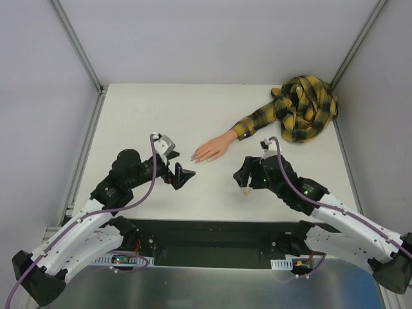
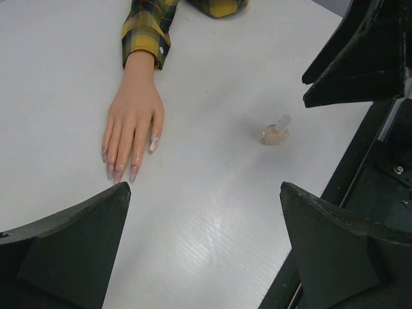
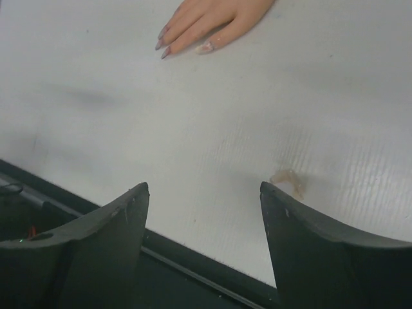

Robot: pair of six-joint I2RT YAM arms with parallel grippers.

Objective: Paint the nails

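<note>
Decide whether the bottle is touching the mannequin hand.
Apart. The left wrist view shows a wide stretch of bare table between the bottle and the hand.

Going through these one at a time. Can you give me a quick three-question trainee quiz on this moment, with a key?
1. True or false: the left gripper is holding the bottle.
2. The nails on the hand face: A up; B down; C sideways.
3. Is the right gripper open or shut?

Key: 1 false, the bottle stands alone on the table; 2 A; 3 open, with nothing between its fingers.
</note>
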